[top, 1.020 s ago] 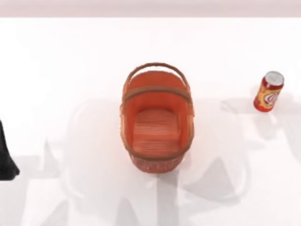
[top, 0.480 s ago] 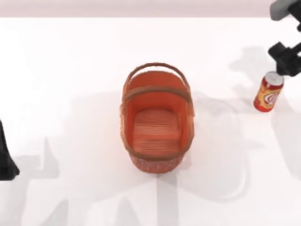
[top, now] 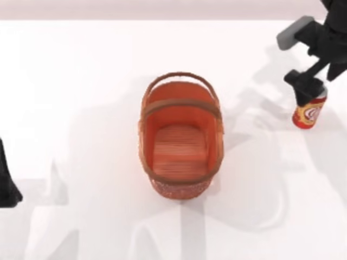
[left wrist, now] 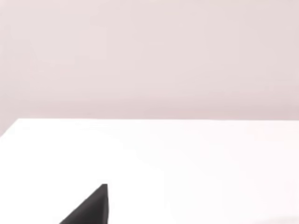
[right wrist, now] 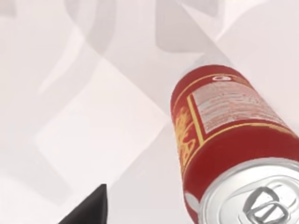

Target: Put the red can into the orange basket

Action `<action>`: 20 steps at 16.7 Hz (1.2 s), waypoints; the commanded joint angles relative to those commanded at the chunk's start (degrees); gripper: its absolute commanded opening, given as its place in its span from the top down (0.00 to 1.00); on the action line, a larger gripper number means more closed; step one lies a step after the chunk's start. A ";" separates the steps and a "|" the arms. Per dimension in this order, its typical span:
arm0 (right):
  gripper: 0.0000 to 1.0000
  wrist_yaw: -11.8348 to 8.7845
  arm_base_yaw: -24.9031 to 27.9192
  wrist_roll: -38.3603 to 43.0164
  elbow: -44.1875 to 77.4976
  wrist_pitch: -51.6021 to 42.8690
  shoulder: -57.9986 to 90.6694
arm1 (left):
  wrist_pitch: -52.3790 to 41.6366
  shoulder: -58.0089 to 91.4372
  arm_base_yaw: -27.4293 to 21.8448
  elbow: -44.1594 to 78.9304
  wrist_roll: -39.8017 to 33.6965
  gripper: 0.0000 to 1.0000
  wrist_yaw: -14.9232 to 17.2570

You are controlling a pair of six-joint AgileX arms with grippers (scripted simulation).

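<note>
The red can point(top: 309, 112) stands upright on the desk point(top: 81, 81) near its right edge, silver top facing up, long axis vertical. The orange basket point(top: 181, 142) sits at the desk's centre, well apart from the can and to its left, handle arched across the opening.

The right pincer point(top: 308, 86) is positioned directly above the can's top and overlaps its upper rim in the top view. The right wrist view looks down the can's side point(right wrist: 219, 126) with the pull-tab lid close to the lens, and one dark fingertip point(right wrist: 91, 207) shows beside the can, apart from it. Judgement: the can lies just below the pincer, slightly off to one side. How wide the fingers stand cannot be told; nothing is visibly clamped.

The left arm point(top: 8, 179) is parked at the desk's left edge, far from both items, so the right arm is the nearer. Judgement: the grasp is not made; a vertical descent that straddles the upright can is required.
</note>
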 joint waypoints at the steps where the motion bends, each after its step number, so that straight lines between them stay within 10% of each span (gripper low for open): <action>1: 0.00 0.00 0.01 -0.03 0.10 -0.07 0.11 | 0.00 0.00 0.00 0.00 0.00 0.00 0.00; 17: 0.00 0.01 0.07 0.04 -9.19 10.45 1.34 | 0.00 0.00 0.00 0.00 0.00 0.00 0.00; 20: 0.23 0.01 0.07 0.04 -9.19 10.45 1.34 | 0.00 0.00 0.00 0.00 0.00 0.00 0.00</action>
